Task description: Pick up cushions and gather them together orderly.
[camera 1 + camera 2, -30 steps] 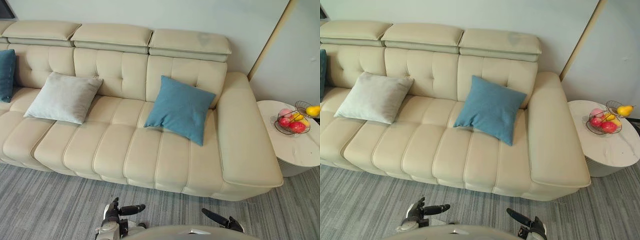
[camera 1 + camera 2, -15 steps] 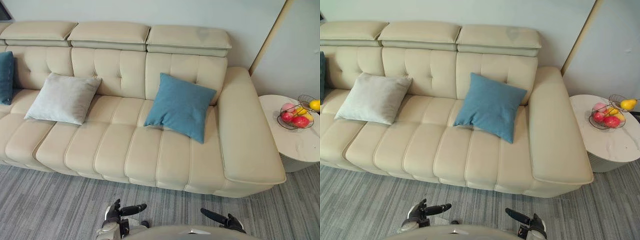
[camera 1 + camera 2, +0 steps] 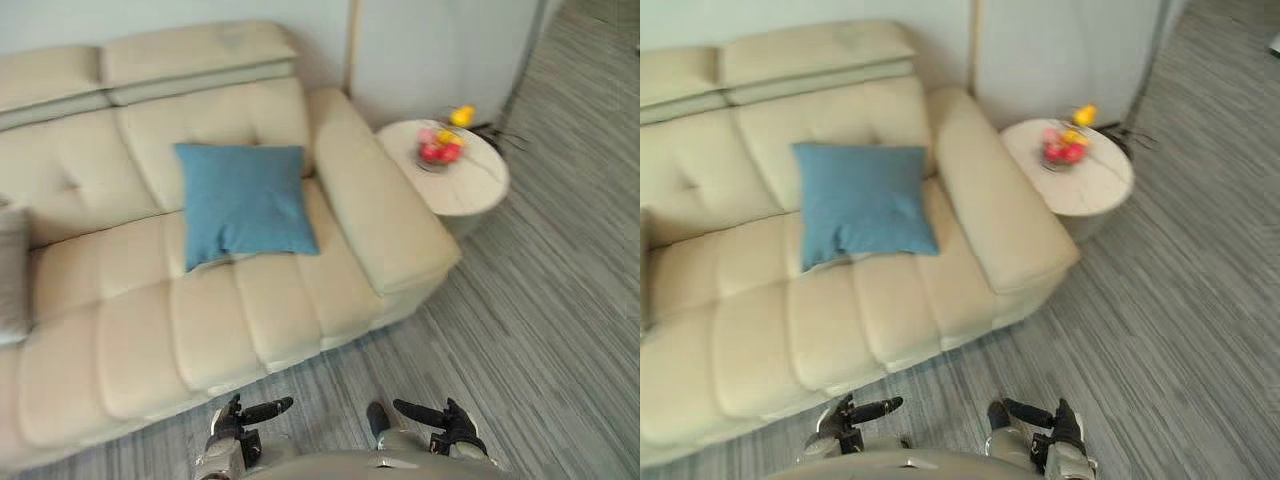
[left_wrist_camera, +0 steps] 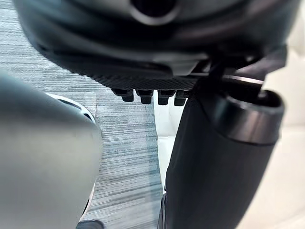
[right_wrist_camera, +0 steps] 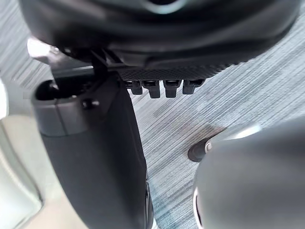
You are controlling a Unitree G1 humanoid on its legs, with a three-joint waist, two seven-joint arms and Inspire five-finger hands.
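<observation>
A blue cushion (image 3: 245, 200) leans against the backrest of the beige sofa (image 3: 120, 340), near its right armrest. A slice of a grey cushion (image 3: 10, 270) lies on the seat at the far left. My left hand (image 3: 240, 425) hangs low over the carpet in front of the sofa, fingers relaxed and empty. My right hand (image 3: 440, 420) hangs beside it, also open and empty. In the left wrist view the left hand's thumb (image 4: 219, 157) sticks out straight over carpet and sofa edge. The right wrist view has that hand's thumb (image 5: 95, 152) straight too. Both hands are well short of the cushions.
A round white side table (image 3: 470, 190) stands just past the sofa's right armrest and carries a wire bowl of fruit (image 3: 438, 150). Grey striped carpet (image 3: 560, 300) stretches to the right and in front of the sofa.
The camera has swung to the right, so the sofa slid left and more carpet shows. The cushions lie where they were. Both hands stay low and empty.
</observation>
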